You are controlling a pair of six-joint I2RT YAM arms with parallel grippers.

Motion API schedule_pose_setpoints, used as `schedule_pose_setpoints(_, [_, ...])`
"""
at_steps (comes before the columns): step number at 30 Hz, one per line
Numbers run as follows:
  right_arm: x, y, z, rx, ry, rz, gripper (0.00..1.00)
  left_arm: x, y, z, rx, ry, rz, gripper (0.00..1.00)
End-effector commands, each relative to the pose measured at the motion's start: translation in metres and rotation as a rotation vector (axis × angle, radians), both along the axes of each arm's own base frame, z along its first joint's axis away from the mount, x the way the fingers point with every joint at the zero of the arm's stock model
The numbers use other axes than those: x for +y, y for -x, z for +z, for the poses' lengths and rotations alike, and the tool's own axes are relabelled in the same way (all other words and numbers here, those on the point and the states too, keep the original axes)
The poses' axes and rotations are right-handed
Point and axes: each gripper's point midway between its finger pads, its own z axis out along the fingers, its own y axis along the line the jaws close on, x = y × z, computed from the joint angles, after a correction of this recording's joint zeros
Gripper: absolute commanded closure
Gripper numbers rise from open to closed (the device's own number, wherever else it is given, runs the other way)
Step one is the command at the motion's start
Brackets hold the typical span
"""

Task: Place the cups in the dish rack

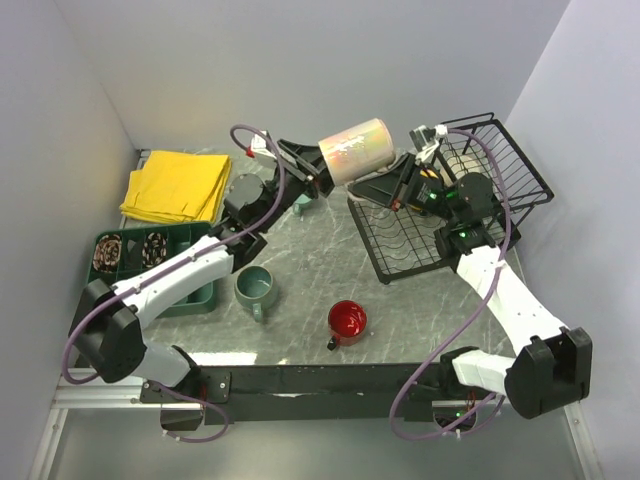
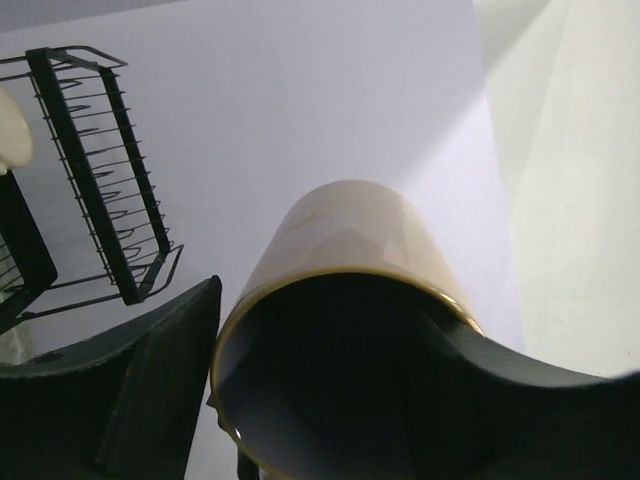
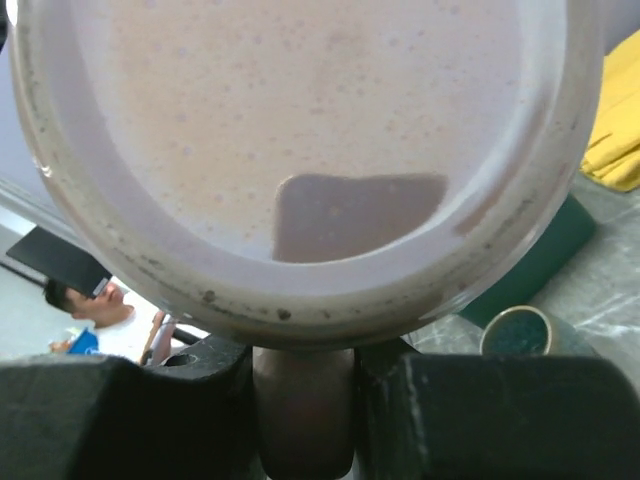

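So the pale pink ceramic mug (image 1: 355,148) was hanging sideways in mid-air, upper middle of the top view, just left of the black wire dish rack (image 1: 372,240). The right gripper (image 1: 402,186) had its jaws pinched tight on the mug's handle (image 3: 305,410). The left gripper (image 1: 316,172) sat at the mug's open end with its jaws spread, a sliver of gap showing beside one finger (image 2: 130,400). A grey-green mug (image 1: 258,288) and a shiny red mug (image 1: 347,320) stood lower down on the grey marbled table (image 1: 300,250).

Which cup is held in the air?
The pale pink cup, sideways in the air, clamped by the right gripper; the grey-green cup and red cup stand on the table.
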Motion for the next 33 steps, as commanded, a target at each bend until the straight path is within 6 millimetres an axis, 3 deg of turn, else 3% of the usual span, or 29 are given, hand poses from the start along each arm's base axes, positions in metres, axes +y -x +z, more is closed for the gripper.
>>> schedule_pose_setpoints(1, [-0.022, 0.011, 0.031, -0.197, -0.029, -0.085, 1.00, 0.022, 0.023, 0.036, -0.104, 0.032, 0.021, 0.22])
schedule_pose_setpoints(4, [-0.034, 0.007, 0.026, -0.216, 0.004, -0.129, 1.00, 0.028, 0.025, 0.024, -0.087, -0.022, 0.048, 0.13])
schedule_pose_setpoints(8, [-0.048, -0.006, 0.013, -0.223, 0.083, -0.196, 1.00, 0.041, 0.027, -0.006, -0.053, -0.125, 0.093, 0.08])
schedule_pose_setpoints(9, [-0.050, -0.008, 0.009, -0.226, 0.106, -0.209, 1.00, 0.048, 0.033, -0.004, -0.065, -0.130, 0.101, 0.08])
schedule_pose_setpoints(11, [-0.055, -0.018, -0.013, -0.222, 0.180, -0.244, 1.00, 0.056, 0.033, -0.026, -0.043, -0.192, 0.118, 0.07])
schedule_pose_setpoints(12, [-0.057, -0.021, -0.019, -0.223, 0.199, -0.253, 1.00, 0.064, 0.040, -0.023, -0.057, -0.192, 0.127, 0.07])
schedule_pose_setpoints(14, [-0.062, -0.026, -0.038, -0.223, 0.253, -0.287, 1.00, 0.077, 0.038, -0.041, -0.038, -0.244, 0.174, 0.06])
schedule_pose_setpoints(15, [-0.063, -0.028, -0.044, -0.224, 0.270, -0.296, 1.00, 0.086, 0.045, -0.035, -0.054, -0.242, 0.189, 0.05])
schedule_pose_setpoints(17, [-0.067, -0.033, -0.059, -0.225, 0.308, -0.326, 1.00, 0.094, 0.047, -0.048, -0.059, -0.296, 0.210, 0.04])
schedule_pose_setpoints(18, [-0.068, -0.035, -0.063, -0.231, 0.315, -0.333, 1.00, 0.098, 0.054, -0.045, -0.086, -0.303, 0.210, 0.03])
schedule_pose_setpoints(22, [-0.076, -0.049, -0.088, -0.229, 0.379, -0.383, 1.00, 0.105, 0.065, -0.060, -0.118, -0.413, 0.206, 0.02])
schedule_pose_setpoints(33, [-0.106, -0.102, -0.149, -0.212, 0.608, -0.539, 1.00, 0.119, 0.081, -0.141, -0.037, -0.661, 0.158, 0.04])
